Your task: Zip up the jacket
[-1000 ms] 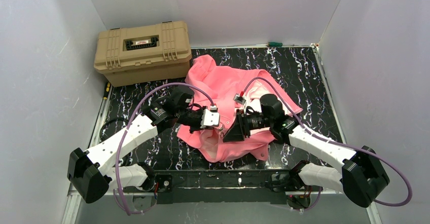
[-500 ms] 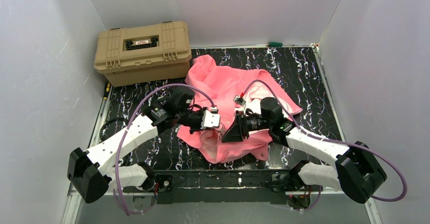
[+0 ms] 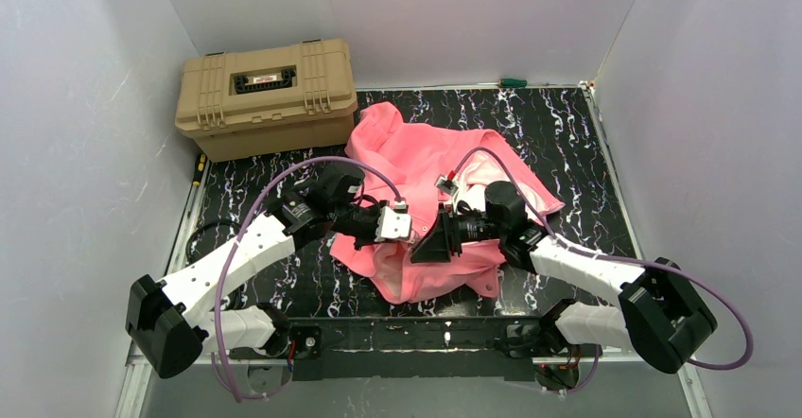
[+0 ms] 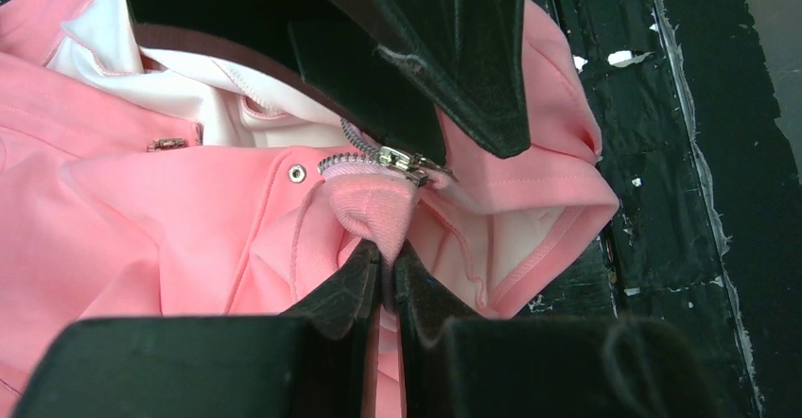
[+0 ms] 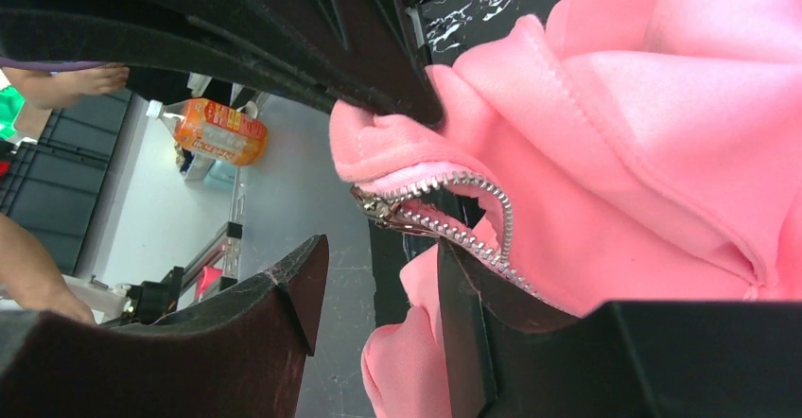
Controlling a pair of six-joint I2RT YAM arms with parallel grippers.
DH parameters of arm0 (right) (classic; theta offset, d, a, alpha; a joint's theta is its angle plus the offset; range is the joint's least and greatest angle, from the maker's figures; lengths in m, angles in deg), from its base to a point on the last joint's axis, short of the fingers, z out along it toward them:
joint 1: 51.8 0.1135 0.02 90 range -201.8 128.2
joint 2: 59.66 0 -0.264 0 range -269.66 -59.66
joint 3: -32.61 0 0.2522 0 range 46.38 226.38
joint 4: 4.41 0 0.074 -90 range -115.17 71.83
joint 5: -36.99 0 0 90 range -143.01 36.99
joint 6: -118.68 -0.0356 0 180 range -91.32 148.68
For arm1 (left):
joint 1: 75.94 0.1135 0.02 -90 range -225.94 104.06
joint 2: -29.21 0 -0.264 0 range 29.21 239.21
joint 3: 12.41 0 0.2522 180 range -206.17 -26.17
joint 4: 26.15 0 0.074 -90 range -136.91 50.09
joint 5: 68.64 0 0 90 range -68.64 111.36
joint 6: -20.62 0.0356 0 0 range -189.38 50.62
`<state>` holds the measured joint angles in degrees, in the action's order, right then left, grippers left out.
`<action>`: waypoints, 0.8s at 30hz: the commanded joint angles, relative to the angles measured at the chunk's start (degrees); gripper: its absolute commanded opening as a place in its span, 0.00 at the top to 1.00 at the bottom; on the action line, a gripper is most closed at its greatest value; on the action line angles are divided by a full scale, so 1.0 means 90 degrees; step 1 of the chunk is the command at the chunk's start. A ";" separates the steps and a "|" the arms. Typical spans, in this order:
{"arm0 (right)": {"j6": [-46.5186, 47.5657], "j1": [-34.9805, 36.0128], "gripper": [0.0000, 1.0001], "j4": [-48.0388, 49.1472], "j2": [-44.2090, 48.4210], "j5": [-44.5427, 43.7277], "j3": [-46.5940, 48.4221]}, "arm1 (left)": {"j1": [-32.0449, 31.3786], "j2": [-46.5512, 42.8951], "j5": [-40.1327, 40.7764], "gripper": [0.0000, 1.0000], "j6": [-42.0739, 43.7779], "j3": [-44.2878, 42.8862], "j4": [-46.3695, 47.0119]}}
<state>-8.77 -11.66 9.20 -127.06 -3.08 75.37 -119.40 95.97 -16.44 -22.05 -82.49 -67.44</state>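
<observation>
Jacket [image 3: 421, 153]: bunched on table [image 3: 567, 134], fabric pinched tight in left gripper [image 4: 386, 255] just under zipper [image 4: 378, 160]. Right gripper [image 5: 378, 271] parted wide, straddling zipper.

Table [image 3: 567, 144]: black top with white marble veining. Jacket [image 3: 426, 153] lies crumpled around centre, running from 12 toward 6 o'clock. Tan case [image 3: 265, 96] sits at 10–11 o'clock, lid down, just beside the jacket's far end. Green-handled tool [image 3: 513, 82] lies at the far edge, about 1 o'clock. Yellow-handled tool [image 3: 198, 168] lies along the 9 o'clock edge.
</observation>
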 commanded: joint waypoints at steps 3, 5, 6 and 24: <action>-0.0387 -0.0050 0.46 0.1409 -0.0244 0.0165 -0.0173 | -0.0090 -0.0025 -0.0082 1.00 0.0063 -0.0238 -0.0183; -0.0535 -0.0145 0.47 0.1618 -0.0128 0.0176 -0.0293 | -0.0102 -0.0025 -0.0086 1.00 0.0077 -0.0210 -0.0192; -0.0592 -0.0213 0.47 0.1707 -0.0013 0.0142 -0.0364 | -0.0107 -0.0025 -0.0087 1.00 0.0109 -0.0207 -0.0202; -0.1061 -0.0347 0.54 0.2438 0.0328 0.0427 -0.0666 | -0.0179 0.0046 -0.0003 1.00 0.0063 -0.0304 -0.0203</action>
<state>-21.25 -14.56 33.99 -128.04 0.94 69.71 -120.69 96.45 -15.72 -21.74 -83.32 -67.94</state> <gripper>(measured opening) 0.468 0.046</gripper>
